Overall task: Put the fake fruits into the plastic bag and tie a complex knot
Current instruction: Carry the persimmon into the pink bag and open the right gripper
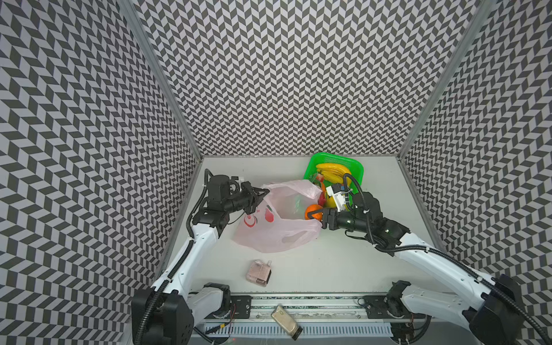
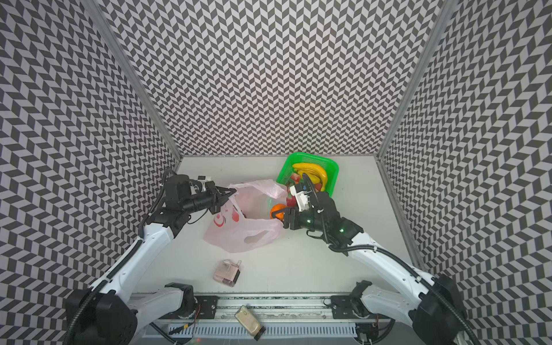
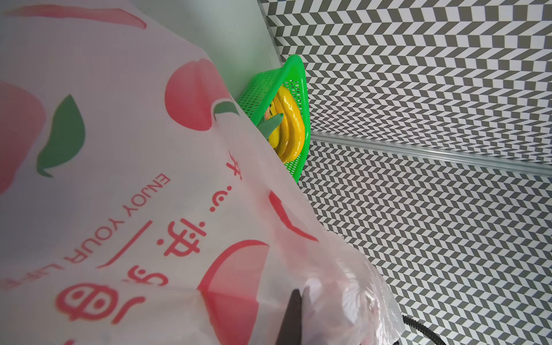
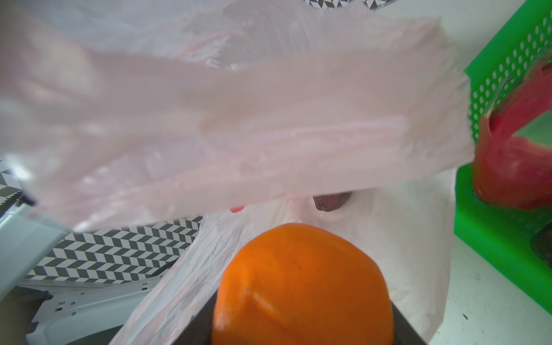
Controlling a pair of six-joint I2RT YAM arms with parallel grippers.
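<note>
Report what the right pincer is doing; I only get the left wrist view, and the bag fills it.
Observer: The right pincer grips the orange at the mouth of the plastic bag, on the side toward the green basket.
Operator: Check inside the bag for me.
Observer: In the right wrist view a dark brown fruit shows under the raised film, beyond the orange; it seems to lie inside.
Operator: Scan in front of the bag.
Observer: A small pinkish clear box lies there, apart from the bag.
</note>
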